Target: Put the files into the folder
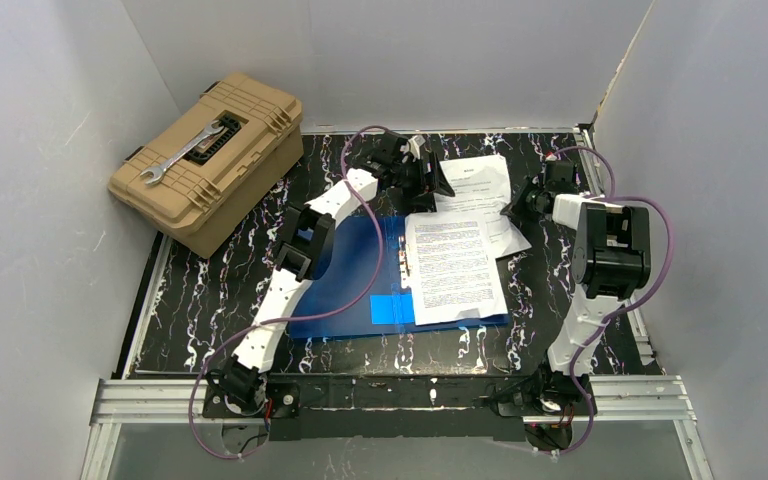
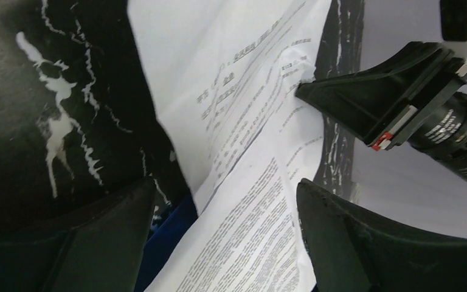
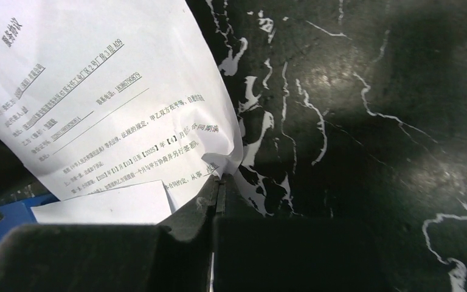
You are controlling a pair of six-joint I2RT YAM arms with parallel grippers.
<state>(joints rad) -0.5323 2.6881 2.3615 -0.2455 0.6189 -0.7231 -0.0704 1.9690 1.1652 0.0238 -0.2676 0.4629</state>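
The blue folder lies open on the black marbled table. One of the files, a printed white sheet, rests on the folder's right half. Another sheet lies behind it on the table. My right gripper is shut on that rear sheet's right edge; the right wrist view shows the jaws closed on the side edge of the paper. My left gripper hovers at the sheets' far left end. Its fingers stand open above the paper, with nothing between them. A strip of folder shows beneath.
A tan toolbox with a wrench on its lid sits at the back left. White walls enclose the table on three sides. An aluminium rail carrying the arm bases runs along the near edge.
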